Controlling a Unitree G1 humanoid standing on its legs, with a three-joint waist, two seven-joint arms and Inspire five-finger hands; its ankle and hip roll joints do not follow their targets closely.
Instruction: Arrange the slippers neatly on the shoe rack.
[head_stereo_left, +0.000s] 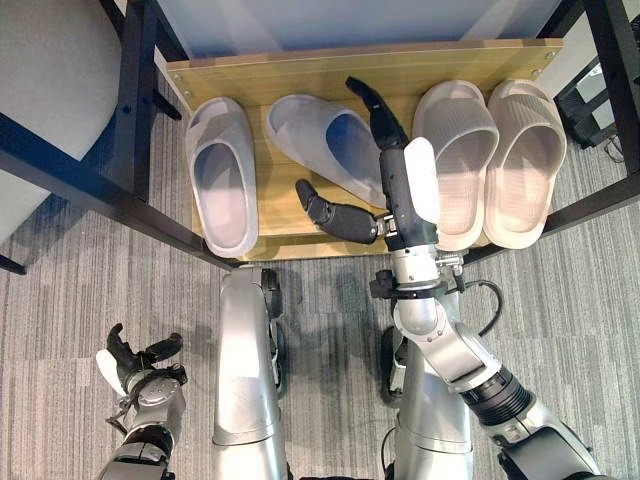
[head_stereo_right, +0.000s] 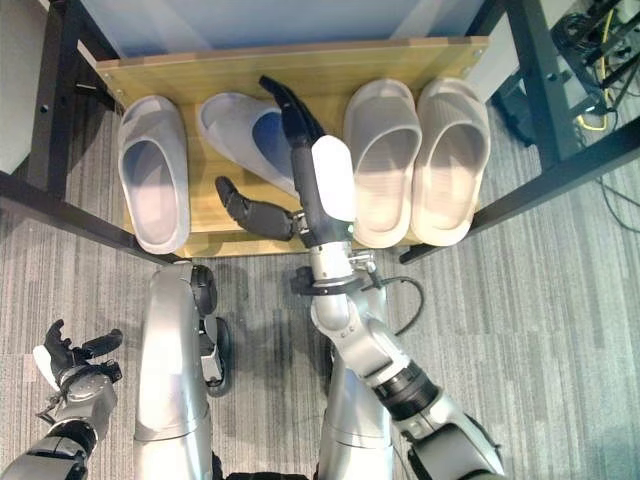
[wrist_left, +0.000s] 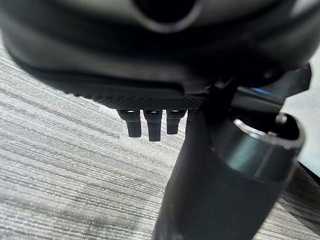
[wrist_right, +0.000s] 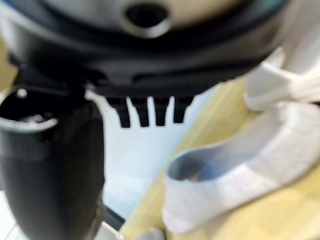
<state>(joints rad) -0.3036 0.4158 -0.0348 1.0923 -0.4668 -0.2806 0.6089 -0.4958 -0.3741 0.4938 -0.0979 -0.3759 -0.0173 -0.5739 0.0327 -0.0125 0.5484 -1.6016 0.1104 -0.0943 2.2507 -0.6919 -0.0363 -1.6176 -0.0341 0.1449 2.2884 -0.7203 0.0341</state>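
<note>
Grey striped carpet (head_stereo_left: 90, 300) lies under a black-framed shoe rack (head_stereo_left: 300, 75) with a pale wooden shelf. Four slippers sit on that shelf. A light grey slipper (head_stereo_left: 222, 175) lies straight near the shelf's left end. Next to it, toward the middle, its grey mate (head_stereo_left: 320, 140) lies skewed, toe angled toward the shelf's back left corner. At the shelf's right end a beige pair (head_stereo_left: 490, 160) lies side by side, touching, toes toward the back edge. The right hand (head_stereo_left: 385, 150) reaches over the shelf between the skewed slipper and the beige pair, fingers straight and stretched along the skewed slipper's right side, thumb spread out to the left. The left hand (head_stereo_left: 135, 365) hangs over the carpet, well in front of the rack, fingers loosely open and holding nothing.
</note>
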